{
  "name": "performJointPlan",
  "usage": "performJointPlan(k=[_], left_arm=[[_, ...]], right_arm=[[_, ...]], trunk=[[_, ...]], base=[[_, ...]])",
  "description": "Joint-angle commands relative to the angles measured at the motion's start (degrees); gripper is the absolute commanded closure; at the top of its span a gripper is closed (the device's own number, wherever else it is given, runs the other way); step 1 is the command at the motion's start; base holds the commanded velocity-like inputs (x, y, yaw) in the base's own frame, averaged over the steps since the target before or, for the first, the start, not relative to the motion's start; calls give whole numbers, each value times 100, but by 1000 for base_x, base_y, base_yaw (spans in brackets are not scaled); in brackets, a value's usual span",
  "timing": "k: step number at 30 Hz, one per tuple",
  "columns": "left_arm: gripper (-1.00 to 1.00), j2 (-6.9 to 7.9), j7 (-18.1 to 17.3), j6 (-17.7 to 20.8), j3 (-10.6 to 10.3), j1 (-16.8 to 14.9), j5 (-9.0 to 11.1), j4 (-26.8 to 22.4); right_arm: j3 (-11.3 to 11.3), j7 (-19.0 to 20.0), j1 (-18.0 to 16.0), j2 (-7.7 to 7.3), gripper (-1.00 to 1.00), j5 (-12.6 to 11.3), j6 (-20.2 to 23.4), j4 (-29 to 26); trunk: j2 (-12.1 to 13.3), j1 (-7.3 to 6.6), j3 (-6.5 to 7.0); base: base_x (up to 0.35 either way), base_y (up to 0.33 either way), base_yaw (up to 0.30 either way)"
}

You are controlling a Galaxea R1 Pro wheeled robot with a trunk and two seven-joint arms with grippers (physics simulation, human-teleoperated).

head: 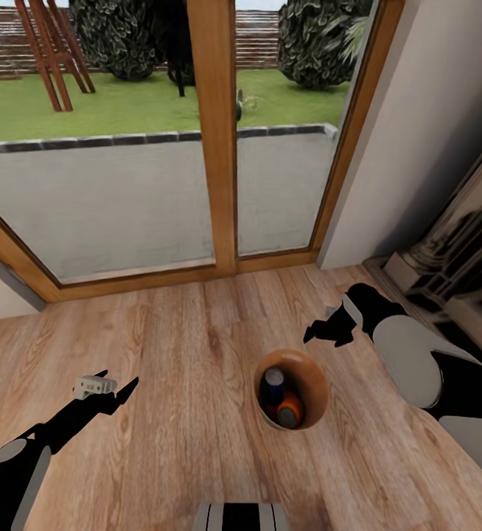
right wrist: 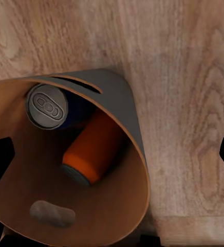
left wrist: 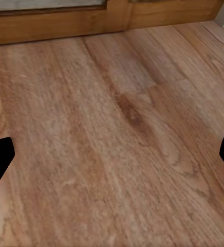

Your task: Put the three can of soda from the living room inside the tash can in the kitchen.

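A dark blue soda can [right wrist: 49, 106] and an orange soda can [right wrist: 91, 152] lie inside a round wooden bin [head: 317, 391] that stands on the light wood floor [head: 167, 339]. In the right wrist view the blue can shows its silvery top near the bin's wall, and the orange can leans tilted just beside it, the two touching or nearly so. An oval handle hole is cut in the bin's wall, with the floor showing through it. The head view shows the same two cans [head: 273, 385] [head: 290, 410] close together in the bin's mouth.

The right gripper [head: 323, 330] hangs just above and beside the bin's rim, fingers spread apart and holding nothing. The left gripper [head: 112, 387] hovers over bare planks well apart from the bin, its fingers [left wrist: 0, 159] also spread with nothing between them.

Floor lies open all round the bin. Beyond it a wood-framed glass door [head: 215, 133] bounds the floor, its sill running along the far edge. A pale wall [head: 425, 125] and a dark fireplace surround [head: 455, 258] close the right side, near the right arm.
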Motion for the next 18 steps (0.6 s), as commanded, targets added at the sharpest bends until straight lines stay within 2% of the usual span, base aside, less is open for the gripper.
performJointPlan(k=[1, 18], left_arm=[[-100, 0, 0, 0, 0, 0, -1, 0], [-100, -7, 0, 4, -8, 0, -12, 9]], right_arm=[[-1, 0, 17, 0, -100, 0, 0, 0], [11, -108, 369, -2, -100, 0, 0, -56]], trunk=[[42, -22, 18], [723, -396, 324]], base=[[0, 0, 0], [0, 0, 0]])
